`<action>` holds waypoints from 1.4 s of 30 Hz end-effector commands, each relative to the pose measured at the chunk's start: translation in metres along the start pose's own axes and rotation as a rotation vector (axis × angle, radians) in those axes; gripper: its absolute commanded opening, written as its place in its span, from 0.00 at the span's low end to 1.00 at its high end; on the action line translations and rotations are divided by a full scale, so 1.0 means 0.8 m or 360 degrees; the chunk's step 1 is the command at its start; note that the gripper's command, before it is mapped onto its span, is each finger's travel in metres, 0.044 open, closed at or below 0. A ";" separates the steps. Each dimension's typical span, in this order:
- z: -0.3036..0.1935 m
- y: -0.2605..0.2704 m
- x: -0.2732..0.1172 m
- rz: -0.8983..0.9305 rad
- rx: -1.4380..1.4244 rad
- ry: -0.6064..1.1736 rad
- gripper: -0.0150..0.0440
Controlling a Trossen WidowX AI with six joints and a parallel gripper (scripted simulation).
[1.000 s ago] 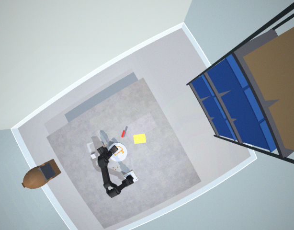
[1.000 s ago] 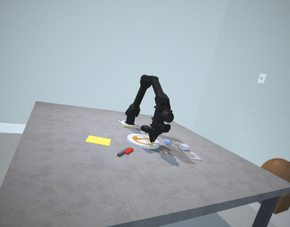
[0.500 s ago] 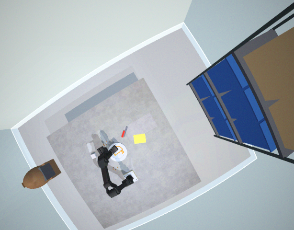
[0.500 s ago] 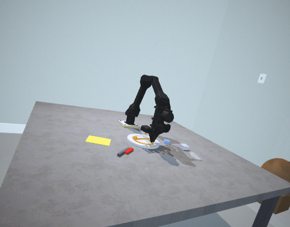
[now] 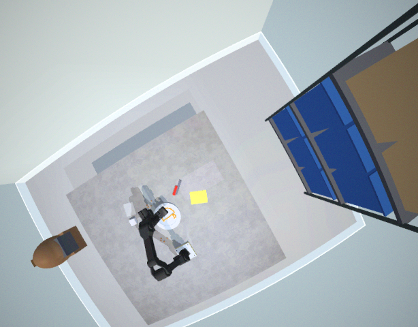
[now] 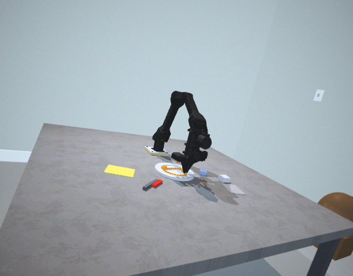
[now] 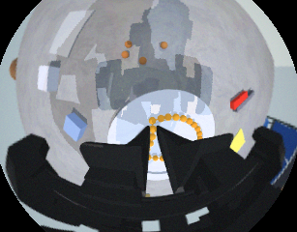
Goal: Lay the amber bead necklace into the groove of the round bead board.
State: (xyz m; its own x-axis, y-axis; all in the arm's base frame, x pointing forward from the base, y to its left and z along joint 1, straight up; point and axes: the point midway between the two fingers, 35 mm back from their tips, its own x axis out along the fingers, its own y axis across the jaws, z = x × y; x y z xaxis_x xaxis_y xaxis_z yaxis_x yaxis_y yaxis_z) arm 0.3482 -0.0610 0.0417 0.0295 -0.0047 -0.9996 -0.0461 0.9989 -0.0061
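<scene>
The round white bead board (image 5: 178,222) (image 6: 157,170) (image 7: 123,122) lies flat on the table. The amber bead necklace (image 5: 173,210) (image 6: 172,173) (image 7: 175,117) lies on it in an uneven loop, with a strand crossing the middle and a bunched part at the side away from the gripper in the exterior view. My gripper (image 6: 185,172) (image 7: 152,129) points down, low over the board's edge, shut on a bead of the necklace where the strand reaches the fingertips. The fingers partly hide the loop in the wrist view. Whether beads sit in the groove I cannot tell.
Several loose orange beads (image 6: 204,184) (image 7: 142,61) lie beside the board. A blue block (image 6: 203,172) (image 7: 74,126) and a white block (image 5: 133,221) (image 6: 223,178) stand nearby. A red-and-dark stick (image 5: 174,190) (image 6: 157,183) and a yellow sheet (image 5: 199,197) (image 6: 119,171) lie opposite.
</scene>
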 end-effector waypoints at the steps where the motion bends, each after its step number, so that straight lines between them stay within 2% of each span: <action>1: 0.000 0.000 -0.001 0.0000 0.0000 -0.0001 0.25; 32: 0.006 0.014 0.003 -0.0001 -0.0005 -0.0001 0.25; 42: 0.006 0.014 -0.002 0.0001 -0.0011 -0.0005 0.70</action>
State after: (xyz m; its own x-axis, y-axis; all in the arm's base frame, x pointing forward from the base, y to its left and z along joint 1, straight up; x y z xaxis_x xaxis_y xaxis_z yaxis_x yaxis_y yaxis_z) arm 0.3525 -0.0496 0.0429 0.0315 -0.0039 -0.9995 -0.0528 0.9986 -0.0056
